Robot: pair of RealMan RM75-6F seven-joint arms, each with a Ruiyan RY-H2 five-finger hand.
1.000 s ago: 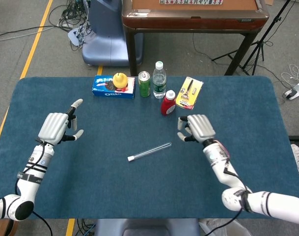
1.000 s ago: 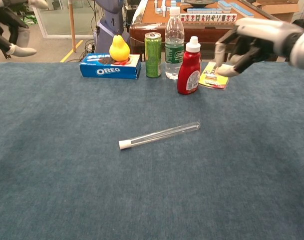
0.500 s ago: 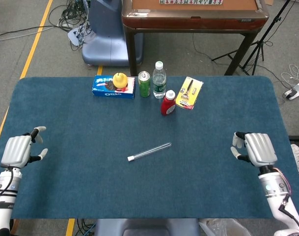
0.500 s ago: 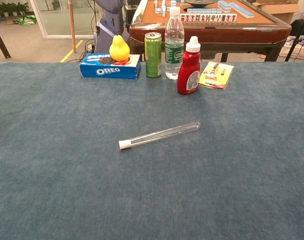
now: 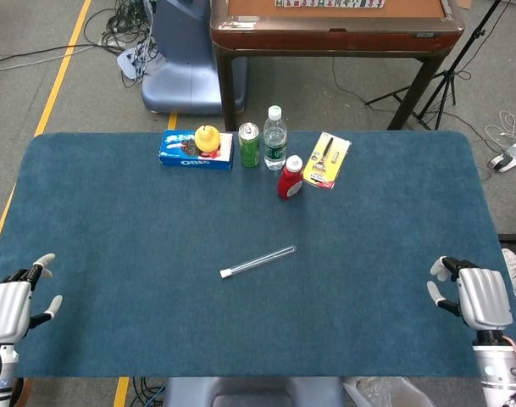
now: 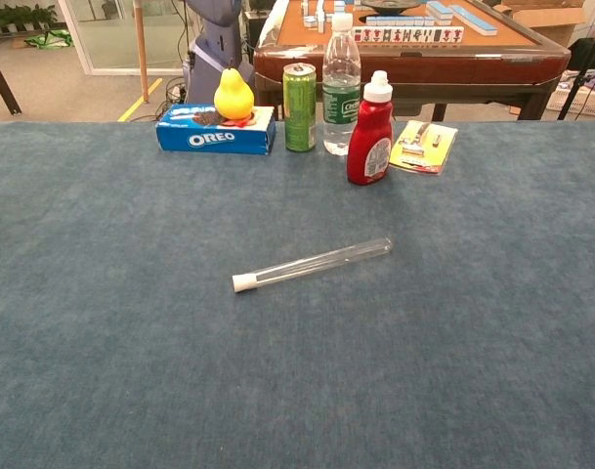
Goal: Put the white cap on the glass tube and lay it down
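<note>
A clear glass tube (image 5: 263,259) (image 6: 321,262) lies flat near the middle of the blue table, slanting up to the right. A white cap (image 5: 226,273) (image 6: 243,282) sits on its lower left end. My left hand (image 5: 10,303) is at the table's near left corner, far from the tube, holding nothing with its fingers apart. My right hand (image 5: 474,295) is at the near right corner, also holding nothing, fingers loosely spread. The chest view shows neither hand.
Along the back of the table stand an Oreo box (image 5: 194,150) with a yellow pear (image 5: 208,136) on it, a green can (image 5: 249,144), a water bottle (image 5: 275,137), a red ketchup bottle (image 5: 291,177) and a yellow card pack (image 5: 326,160). A wooden table (image 5: 334,25) stands behind.
Both hands have pulled back from mid-table toward me to the near corners and left the chest view. The capped tube has not moved.
</note>
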